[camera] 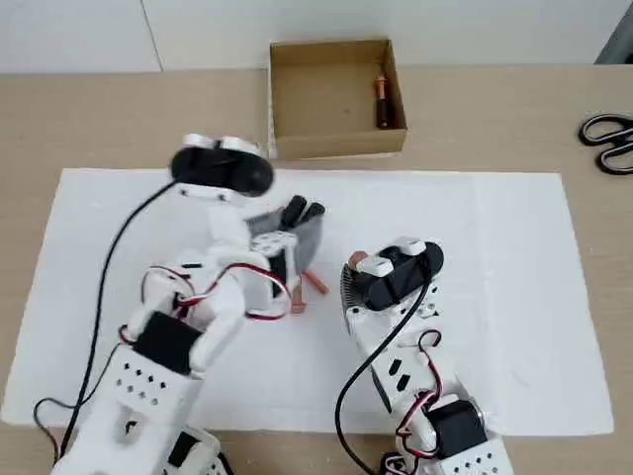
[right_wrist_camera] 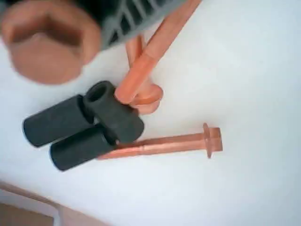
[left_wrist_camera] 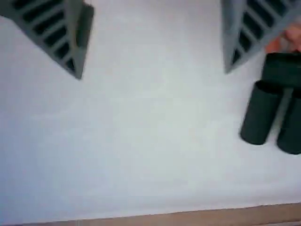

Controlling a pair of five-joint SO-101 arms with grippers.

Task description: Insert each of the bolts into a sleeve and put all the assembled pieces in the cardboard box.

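Three black sleeves (right_wrist_camera: 80, 136) lie bunched on the white sheet (camera: 495, 277), and they also show in the high view (camera: 304, 211). Loose copper bolts (right_wrist_camera: 164, 144) lie against them; one shaft (right_wrist_camera: 157, 49) points at the top sleeve's side. My right gripper (right_wrist_camera: 94, 28) is low beside this pile, shut on a copper bolt whose hex head (right_wrist_camera: 47, 42) looms close. The left gripper (left_wrist_camera: 153, 70) hovers open over bare sheet just beside the sleeves (left_wrist_camera: 261, 113), nothing between its fingers (left_wrist_camera: 70, 42). In the cardboard box (camera: 297, 99) lies one assembled piece (camera: 381, 102).
Scissors (camera: 608, 141) lie at the table's far right edge. Both arm bases stand at the front edge, with black and red cables trailing. The sheet is bare to the right of the right arm and to the far left.
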